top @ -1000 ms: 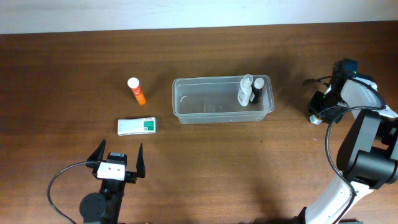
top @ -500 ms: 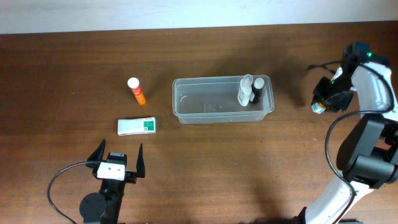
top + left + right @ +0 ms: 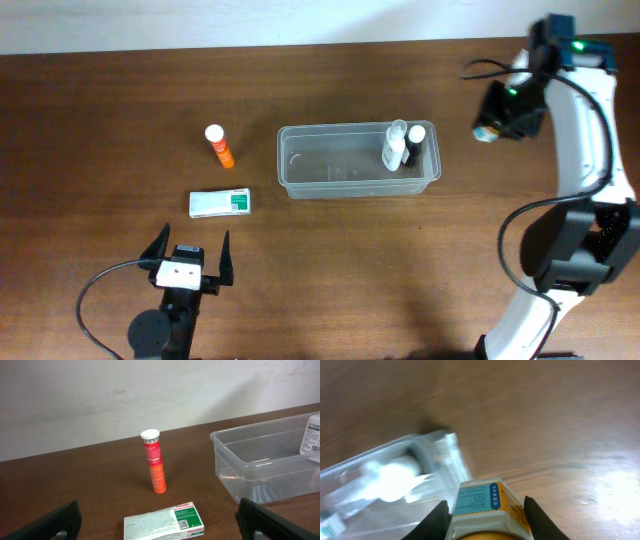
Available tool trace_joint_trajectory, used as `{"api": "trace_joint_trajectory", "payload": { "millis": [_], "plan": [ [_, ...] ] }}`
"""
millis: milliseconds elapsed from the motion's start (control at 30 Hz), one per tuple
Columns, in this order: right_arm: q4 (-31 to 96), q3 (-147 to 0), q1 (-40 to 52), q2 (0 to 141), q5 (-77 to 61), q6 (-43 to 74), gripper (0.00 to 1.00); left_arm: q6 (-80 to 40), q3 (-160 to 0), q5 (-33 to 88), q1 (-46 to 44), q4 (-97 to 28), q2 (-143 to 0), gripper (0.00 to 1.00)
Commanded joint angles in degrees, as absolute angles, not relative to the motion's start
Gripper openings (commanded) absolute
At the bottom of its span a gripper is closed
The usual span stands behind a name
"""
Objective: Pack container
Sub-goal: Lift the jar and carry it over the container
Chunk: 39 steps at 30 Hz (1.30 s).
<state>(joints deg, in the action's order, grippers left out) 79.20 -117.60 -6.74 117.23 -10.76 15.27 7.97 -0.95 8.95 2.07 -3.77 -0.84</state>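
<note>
The clear plastic container [image 3: 358, 161] sits mid-table with a white bottle [image 3: 394, 148] and a dark bottle [image 3: 413, 145] standing at its right end. It also shows in the left wrist view [image 3: 270, 462] and, blurred, in the right wrist view [image 3: 385, 485]. My right gripper [image 3: 487, 129] is shut on a small blue-and-yellow labelled bottle [image 3: 487, 510] and holds it above the table right of the container. My left gripper [image 3: 190, 257] is open and empty near the front edge, just short of a white-and-green box [image 3: 220, 203] [image 3: 164, 521]. An orange tube with a white cap [image 3: 219, 146] [image 3: 154, 462] stands behind the box.
The right arm [image 3: 590, 150] arches from the front right corner up along the table's right side. A pale wall [image 3: 150, 395] runs behind the table's far edge.
My right gripper has lifted the small bottle from the table at the far right and swung it up and left toward the container. The left arm has not moved.
</note>
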Motion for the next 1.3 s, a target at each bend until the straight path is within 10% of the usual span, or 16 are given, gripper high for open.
{"api": "trace_joint_trajectory", "payload": {
  "millis": [0,1267],
  "plan": [
    [80.2,-122.7,-2.5,117.3,-12.0,14.9,0.36,8.9,-0.5,8.7,2.4,-3.7,-0.3,0.99],
    [81.6,-127.2,24.0,125.6,0.3,14.8,0.36,8.9,-0.5,8.7,2.4,-3.7,-0.3,0.99]
  ]
}}
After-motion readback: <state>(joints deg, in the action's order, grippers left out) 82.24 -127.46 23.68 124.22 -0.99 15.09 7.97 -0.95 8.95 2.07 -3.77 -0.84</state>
